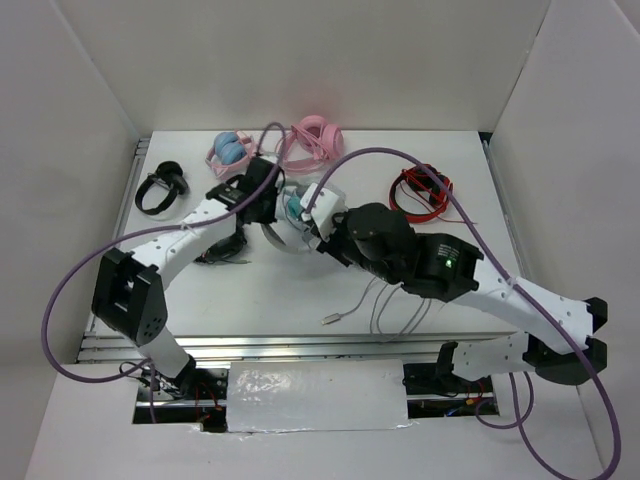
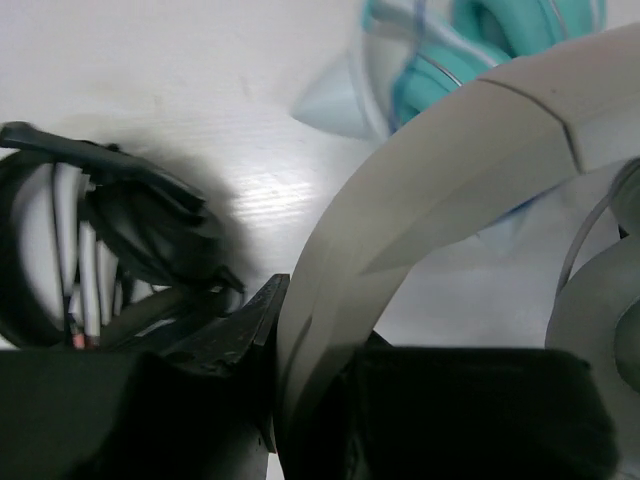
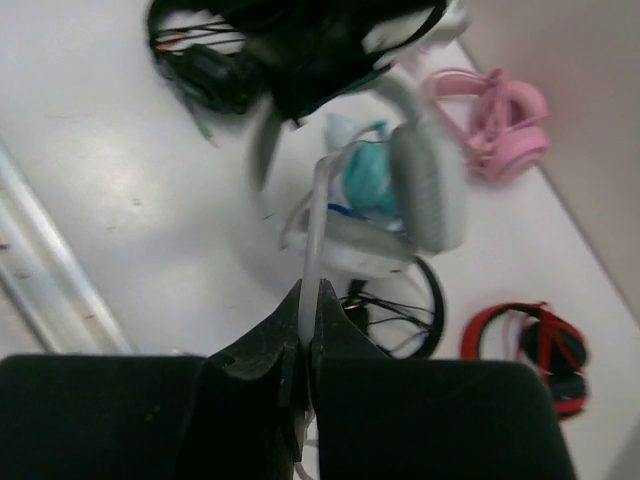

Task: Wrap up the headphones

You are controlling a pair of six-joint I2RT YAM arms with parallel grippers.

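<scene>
- The left gripper [image 2: 305,365] comes in from the near-left, clamped on the headphones' [image 2: 430,190] band.
- The right gripper [image 3: 305,345] comes in from the near-right, pinched shut on the cable [image 3: 317,220].
- The headphones are mid-table [image 1: 250,290], between both grippers and over a teal pair [image 2: 495,25].
- The band arcs up and right from the left jaws, and the cable runs straight toward the cups.
- The band is wide, smooth, matte grey; the cup is oval and padded.

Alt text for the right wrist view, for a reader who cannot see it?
The right gripper, fingers shut, pinches the thin pale-grey cable, which runs up to the large light-grey headphones. A teal pair shows just beside them, with a pink pair and a red-and-black pair further right on the white table.
</scene>
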